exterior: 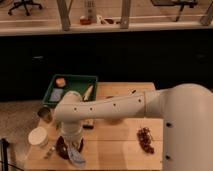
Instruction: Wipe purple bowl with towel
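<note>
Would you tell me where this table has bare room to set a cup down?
The widest bare patch of the table lies at the front, between the purple bowl and the dark red cluster. A smaller strip sits behind the arm, right of the green tray. The left side is crowded: the gripper over the bowl, the white cup, the can.

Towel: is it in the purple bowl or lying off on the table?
Neither: the towel hangs from the closed pincer, which hangs over the bowl.
</note>
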